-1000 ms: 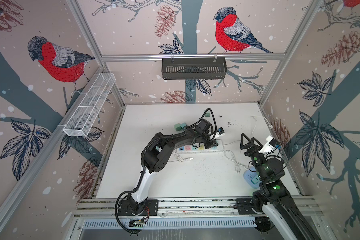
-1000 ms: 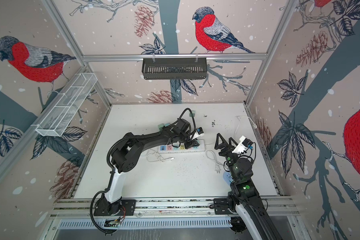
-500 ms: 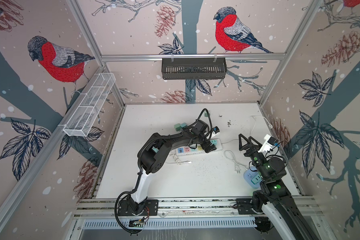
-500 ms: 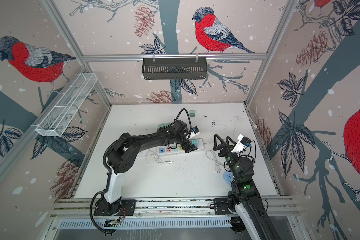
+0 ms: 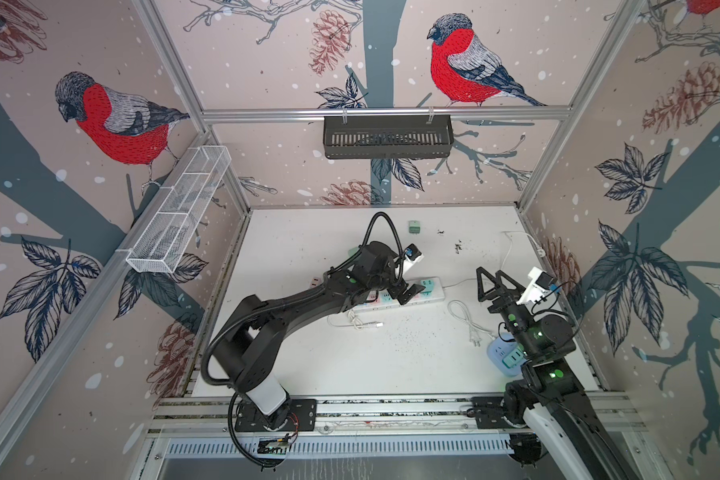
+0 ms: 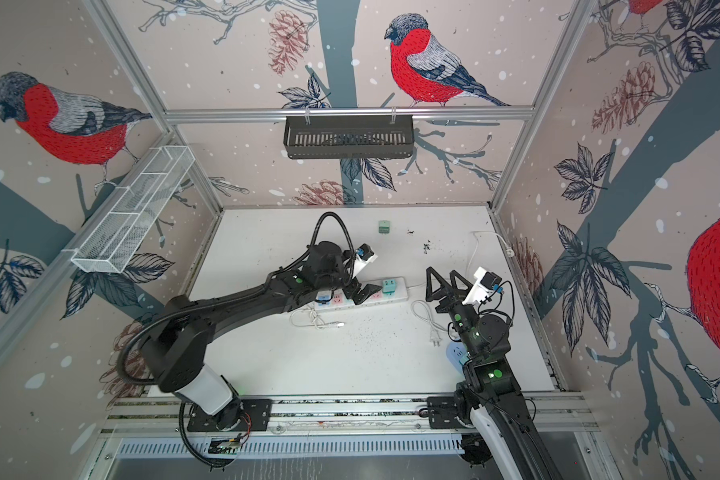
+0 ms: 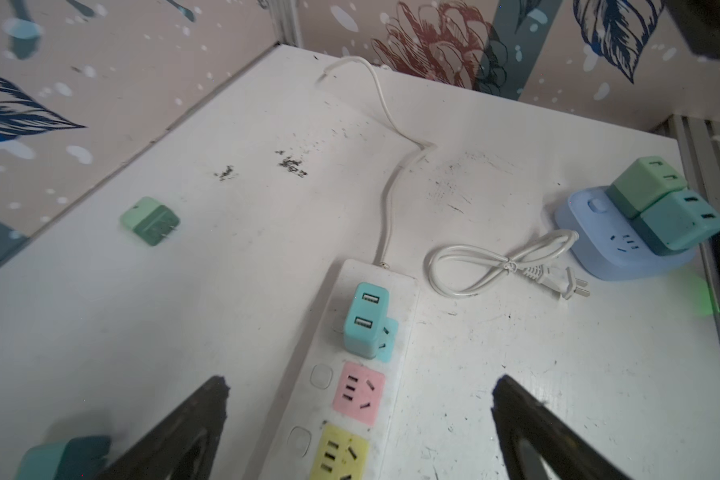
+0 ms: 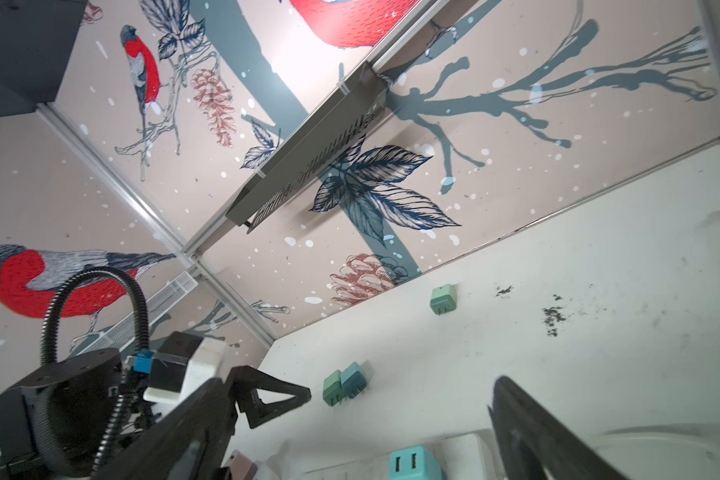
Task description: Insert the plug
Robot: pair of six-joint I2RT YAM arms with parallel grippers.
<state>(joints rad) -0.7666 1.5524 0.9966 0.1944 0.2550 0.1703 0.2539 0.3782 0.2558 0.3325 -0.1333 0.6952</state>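
Observation:
A teal plug (image 7: 366,320) with two USB ports stands upright in the end socket of the white power strip (image 7: 404,291), which lies mid-table in both top views (image 5: 435,295) (image 6: 398,296). My left gripper (image 7: 360,384) is open above the strip's pink socket (image 7: 359,392), a short way back from the plug (image 5: 429,286), with nothing between its fingers. It shows over the strip in both top views (image 5: 408,293) (image 6: 362,293). My right gripper (image 5: 490,272) (image 8: 362,382) hangs open and empty to the right of the strip.
A blue socket hub (image 7: 624,249) with two green plugs in it sits at the right front. A coiled white cable (image 7: 495,266) lies beside it. A loose green plug (image 5: 413,226) lies near the back. Two plugs (image 8: 345,386) lie behind my left arm. A USB cable (image 5: 354,322) lies in front of the strip.
My left gripper has opened and drawn back leftward along the strip, leaving the teal plug standing in the end socket. The right arm has hardly moved.

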